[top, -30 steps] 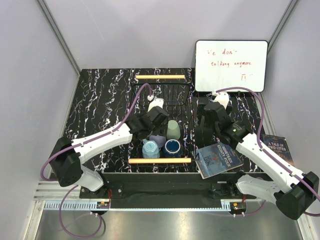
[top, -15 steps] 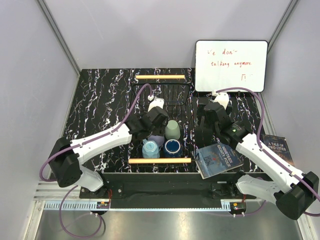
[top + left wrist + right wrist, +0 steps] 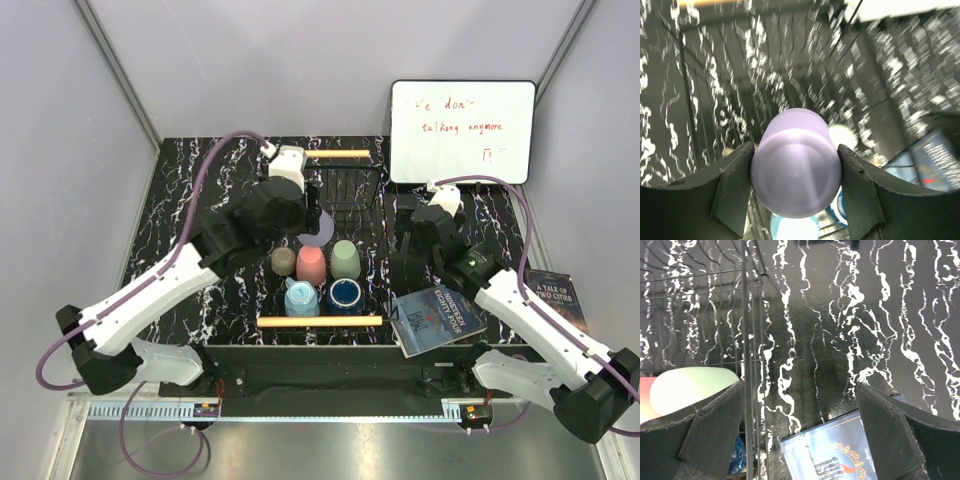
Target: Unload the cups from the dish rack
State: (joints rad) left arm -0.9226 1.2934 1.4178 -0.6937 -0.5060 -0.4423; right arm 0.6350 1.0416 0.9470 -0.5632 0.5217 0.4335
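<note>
Left gripper (image 3: 796, 186) — tight around lavender tumbler (image 3: 796, 164) (above dish rack (image 3: 352, 190)); right gripper (image 3: 800, 412) agape.

Surface: black, white-veined table (image 3: 200, 200), four items on it.
The dish rack (image 3: 350, 190) sits at centre; a whiteboard (image 3: 462, 130) stands at the far right corner; one book (image 3: 437, 318) lies beside the rack's near end; a second book (image 3: 553, 290) apparently lies at the right edge.

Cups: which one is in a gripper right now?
The lavender tumbler, clamped in the left gripper above the dish rack; the brown, pink, green, light blue and navy cups sit in it.
</note>
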